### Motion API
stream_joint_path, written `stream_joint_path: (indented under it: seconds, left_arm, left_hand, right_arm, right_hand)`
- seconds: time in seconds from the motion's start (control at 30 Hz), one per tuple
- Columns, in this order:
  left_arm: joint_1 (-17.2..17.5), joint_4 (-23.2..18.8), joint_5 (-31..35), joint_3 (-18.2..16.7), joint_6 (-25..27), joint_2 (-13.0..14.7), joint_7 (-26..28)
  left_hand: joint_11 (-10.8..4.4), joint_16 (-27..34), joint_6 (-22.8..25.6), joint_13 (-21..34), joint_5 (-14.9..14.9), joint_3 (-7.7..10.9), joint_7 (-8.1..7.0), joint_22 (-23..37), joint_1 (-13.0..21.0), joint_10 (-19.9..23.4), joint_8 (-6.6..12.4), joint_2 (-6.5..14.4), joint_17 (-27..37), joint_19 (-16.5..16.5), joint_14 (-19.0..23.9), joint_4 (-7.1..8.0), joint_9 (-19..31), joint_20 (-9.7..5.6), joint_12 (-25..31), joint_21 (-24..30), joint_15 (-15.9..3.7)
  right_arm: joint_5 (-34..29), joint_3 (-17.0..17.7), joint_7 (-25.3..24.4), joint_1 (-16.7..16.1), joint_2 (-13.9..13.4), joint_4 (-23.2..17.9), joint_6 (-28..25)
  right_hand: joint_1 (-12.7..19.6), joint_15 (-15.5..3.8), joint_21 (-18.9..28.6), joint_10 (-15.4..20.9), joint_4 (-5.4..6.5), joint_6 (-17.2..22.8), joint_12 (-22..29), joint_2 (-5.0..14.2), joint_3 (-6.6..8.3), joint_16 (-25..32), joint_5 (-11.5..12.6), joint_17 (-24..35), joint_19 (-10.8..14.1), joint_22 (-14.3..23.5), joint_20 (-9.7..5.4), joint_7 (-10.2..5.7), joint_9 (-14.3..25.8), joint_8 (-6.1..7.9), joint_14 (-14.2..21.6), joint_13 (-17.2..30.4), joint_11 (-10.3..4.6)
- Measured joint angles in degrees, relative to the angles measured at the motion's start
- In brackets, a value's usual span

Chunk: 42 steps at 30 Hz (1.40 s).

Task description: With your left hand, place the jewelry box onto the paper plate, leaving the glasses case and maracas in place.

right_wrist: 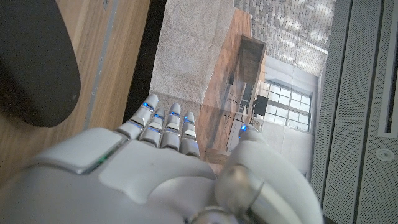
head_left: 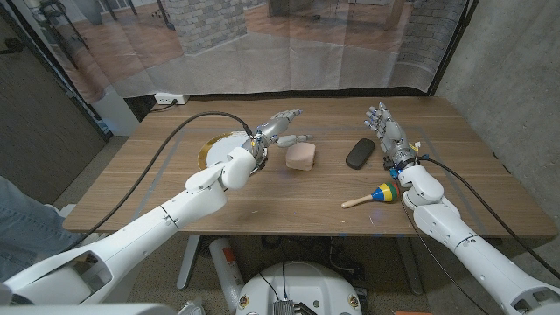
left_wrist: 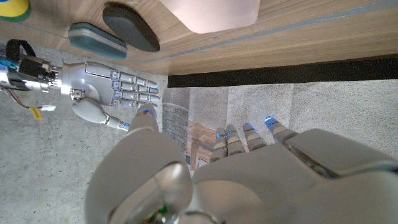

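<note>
The pink jewelry box (head_left: 301,157) sits on the wooden table near the middle. My left hand (head_left: 278,129) hovers just behind and left of it, fingers spread, holding nothing. The paper plate (head_left: 213,147), gold-rimmed, lies to the left, half hidden under my left forearm. The black glasses case (head_left: 360,153) lies right of the box, and the colourful maraca (head_left: 376,194) lies nearer the front edge. My right hand (head_left: 388,131) stands upright and open beside the case. The left wrist view shows the box (left_wrist: 211,12), the case (left_wrist: 130,28) and my right hand (left_wrist: 106,84).
A black cable (head_left: 179,131) runs over the table's left part to my left arm. The dark case (right_wrist: 34,68) shows beside my right hand (right_wrist: 174,168). A person's knee (head_left: 22,223) is at the left edge. The table's front middle is bare wood (head_left: 289,206).
</note>
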Motion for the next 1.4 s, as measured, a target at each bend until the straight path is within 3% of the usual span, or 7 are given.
stream_joint_path:
  seconds: [0.2,0.43,0.67,0.77,1.0,1.4]
  left_arm:
    - [-0.9,-0.1,1.3,1.2,1.6,-0.3,-1.0]
    - [-1.7,-0.1,3.1,2.3,2.5,-0.6,-2.0]
    - [-3.4,0.1,5.5,4.4,3.2,-0.7,-4.3]
    - [-3.9,0.2,6.4,5.0,3.8,-0.9,-5.2]
    - [-4.6,0.2,7.7,6.0,5.1,-1.4,-6.8]
    - [-5.8,0.8,8.8,7.1,8.1,-2.3,-9.9]
  left_hand:
    - [2.07,0.0,0.0,0.0,0.3,-0.56,0.0,0.0,0.8,0.3,0.0,-0.8,0.0,0.9,0.9,-0.56,0.0,0.86,0.0,0.0,0.88]
    - [2.46,0.0,0.8,0.0,0.3,-0.85,-0.85,0.0,1.4,0.6,0.0,-1.4,0.0,0.9,0.9,-0.84,0.1,1.96,0.0,0.0,1.49]
    - [3.28,0.0,0.5,0.0,1.2,-1.35,-3.81,0.1,1.7,0.6,0.0,-1.7,0.3,2.0,0.9,-1.34,0.3,6.28,0.0,0.0,2.17]
    - [3.28,0.0,0.5,0.0,1.4,-1.43,-4.25,0.1,2.0,0.6,0.0,-2.0,0.3,2.8,1.0,-1.42,0.3,7.13,0.0,0.0,2.24]
    - [3.38,0.4,0.0,0.3,1.8,-1.7,-4.95,0.4,2.0,0.7,-0.41,-2.0,0.3,3.9,2.2,-1.48,0.3,8.19,0.0,0.6,2.53]
    - [3.38,1.1,0.7,0.3,2.5,-2.51,-5.64,0.6,2.0,1.5,-0.41,-2.6,0.6,7.6,4.5,-1.53,0.5,8.18,0.0,1.5,2.21]
  right_arm:
    - [0.0,0.0,0.0,0.0,0.0,0.0,0.1]
    - [0.0,0.1,0.0,0.0,0.1,0.0,0.3]
    - [0.0,0.1,-0.1,0.0,0.2,0.1,0.4]
    - [0.0,0.2,-0.1,0.0,0.2,0.1,0.4]
    - [0.1,0.3,-0.2,0.0,0.2,0.1,0.4]
    - [0.6,0.5,-0.2,-0.1,0.2,0.6,0.4]
  right_hand:
    - [0.0,-0.22,-0.4,0.0,0.0,0.3,0.0,0.0,0.0,0.0,0.0,0.0,0.0,0.0,0.0,-0.31,0.0,0.0,0.2,0.0,0.0]
    - [0.0,-0.42,-0.4,0.2,0.0,0.3,0.0,0.0,0.0,0.0,0.0,0.0,0.0,0.0,0.0,-0.31,0.0,0.0,0.4,0.0,-0.21]
    - [0.0,-0.42,-0.8,0.2,-0.16,0.3,0.0,0.0,-0.16,0.0,0.0,0.0,0.0,0.0,0.0,-0.31,0.0,0.0,0.4,0.0,-0.21]
    - [0.0,-0.21,-0.8,0.2,-0.16,0.3,0.0,0.0,-0.16,0.0,0.0,0.0,0.0,0.0,0.0,-0.31,0.0,0.0,0.6,0.0,-0.21]
    - [0.0,-0.21,-1.0,0.2,-0.15,0.6,-0.5,0.0,-0.16,0.0,0.0,0.0,0.2,0.0,0.21,-0.63,0.0,0.0,0.6,0.0,-0.21]
    - [0.0,-0.53,-1.3,0.4,-0.32,0.6,-0.5,0.0,-0.32,0.0,0.0,0.0,0.4,0.0,0.42,-0.62,0.0,0.0,0.9,0.0,-0.42]
